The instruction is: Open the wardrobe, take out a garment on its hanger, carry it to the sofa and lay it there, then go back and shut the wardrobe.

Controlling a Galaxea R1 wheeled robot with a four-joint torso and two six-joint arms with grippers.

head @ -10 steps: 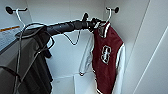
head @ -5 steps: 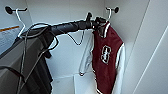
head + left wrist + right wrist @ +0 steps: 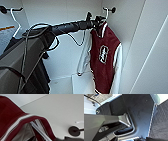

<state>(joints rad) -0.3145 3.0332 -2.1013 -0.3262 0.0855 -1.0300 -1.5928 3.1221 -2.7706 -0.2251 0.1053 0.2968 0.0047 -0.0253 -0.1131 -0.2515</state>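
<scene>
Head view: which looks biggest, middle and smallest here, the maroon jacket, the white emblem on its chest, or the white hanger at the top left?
1. Maroon jacket, by far the largest.
2. White hanger at the top left, long but thin.
3. Chest emblem, smallest, clearly shorter than the hanger.

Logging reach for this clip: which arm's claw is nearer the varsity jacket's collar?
Left. The left claw is up at the collar of the varsity jacket, by the hanger. The right wrist view shows robot body and carpet, away from it.

The left arm (image 3: 70,26) stretches forward and up, nearly horizontal; its gripper (image 3: 96,20) is at the far end.
</scene>
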